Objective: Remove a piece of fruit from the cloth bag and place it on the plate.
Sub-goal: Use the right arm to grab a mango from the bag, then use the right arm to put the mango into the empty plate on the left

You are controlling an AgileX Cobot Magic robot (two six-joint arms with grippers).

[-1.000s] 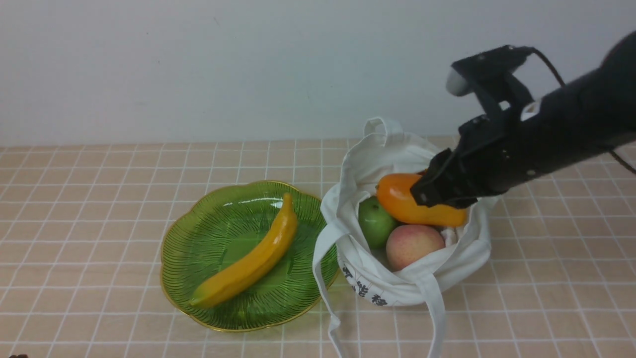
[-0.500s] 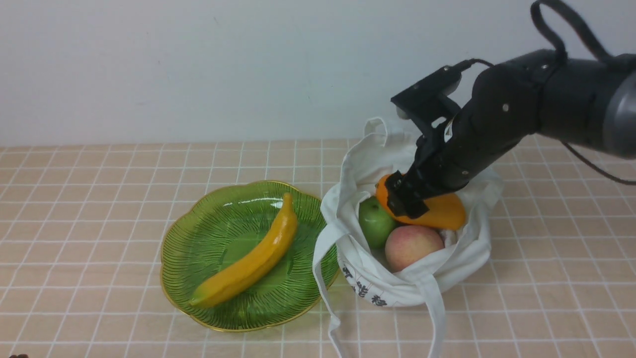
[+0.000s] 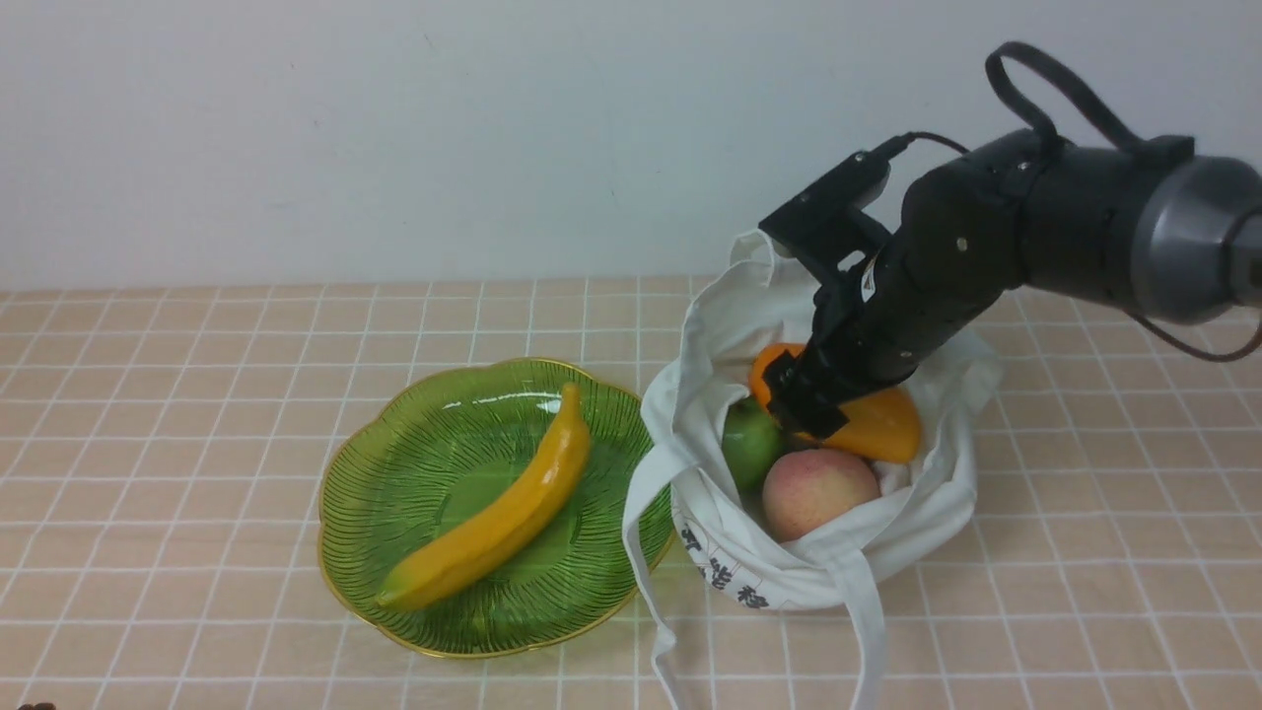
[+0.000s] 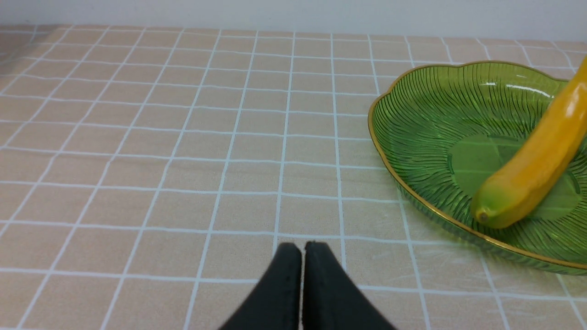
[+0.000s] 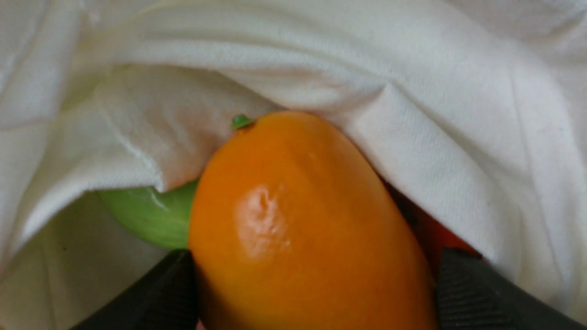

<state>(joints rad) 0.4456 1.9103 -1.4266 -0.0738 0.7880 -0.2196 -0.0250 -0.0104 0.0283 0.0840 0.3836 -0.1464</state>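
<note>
The orange mango (image 3: 877,424) lies on top inside the white cloth bag (image 3: 789,572), right of the green plate (image 3: 394,493). My right gripper (image 3: 799,404) reaches down into the bag mouth. In the right wrist view the mango (image 5: 293,229) fills the space between the two black fingers; my right gripper (image 5: 315,256) is open, straddling it with the jaws close on either side. Bag fabric (image 5: 412,68) lies behind the mango's far end. My left gripper (image 4: 301,245) is shut and empty, low over the tablecloth, left of the plate (image 4: 426,114).
A yellow banana (image 3: 503,513) lies diagonally across the plate, also seen in the left wrist view (image 4: 532,174). A pinkish peach (image 3: 818,493) and a green fruit (image 3: 749,444) sit in the bag beside the mango. White straps (image 3: 868,631) trail toward the front edge.
My right arm turned and lowered its gripper into the bag over the mango. The bag's rim has shifted a little. The mango has barely moved.
</note>
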